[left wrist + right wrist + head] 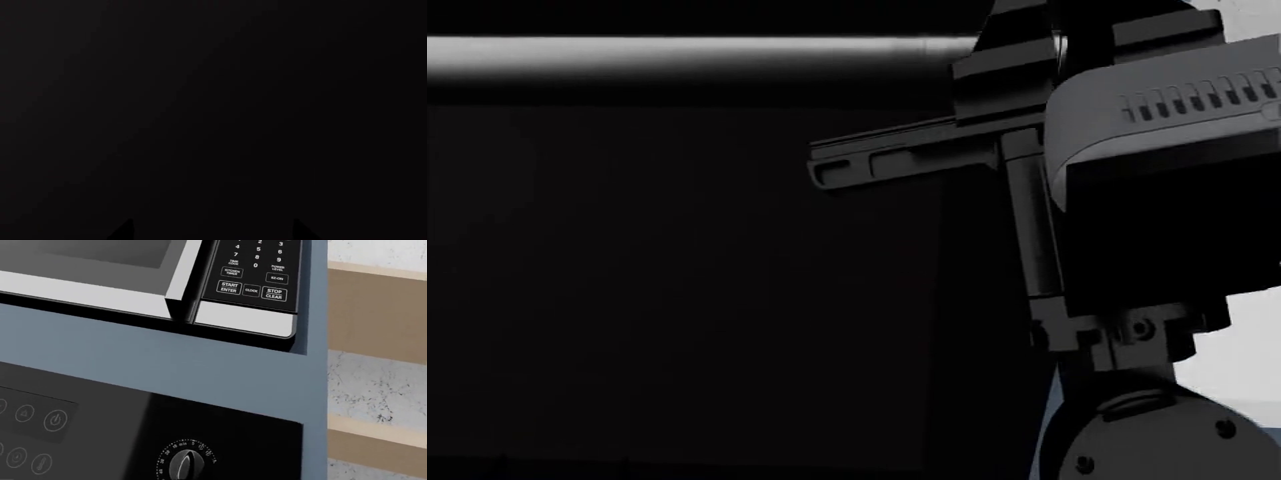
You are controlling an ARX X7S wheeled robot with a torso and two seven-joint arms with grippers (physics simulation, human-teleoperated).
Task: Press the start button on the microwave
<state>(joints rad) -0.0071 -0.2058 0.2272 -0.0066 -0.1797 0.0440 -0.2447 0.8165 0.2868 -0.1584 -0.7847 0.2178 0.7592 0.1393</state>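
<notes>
Three views: only the right wrist camera shows the work area clearly.
Microwave (127, 277): set in a blue-grey cabinet front (200, 365), seen at an angle; its door carries a grey frame around a darker window.
Control panel (257, 270): black, beside the door's handle edge, with white number keys and labelled pads.
Start button (229, 287): marked START ENTER, bottom row of the panel, on the side nearest the door; CLOCK button (251, 290) sits just beside it, STOP CLEAR button (274, 293) beyond that.
Contact: nothing touches the start button in this view.
Lower appliance (133, 440): glossy black front below the microwave, with a round timer dial (185, 463) and several circular touch icons, among them a power symbol (55, 420).
Side wall (377, 375): pale marbled surface with tan wooden shelves, next to the cabinet.
Left wrist camera: almost wholly black; two dark points at one edge, too dim to identify.
Head camera: dark panel with a pale horizontal bar (694, 55); a robot arm (1121, 250) fills the right side.
Left hand: cannot tell whether open or closed.
Right hand: visible in the head camera view.
</notes>
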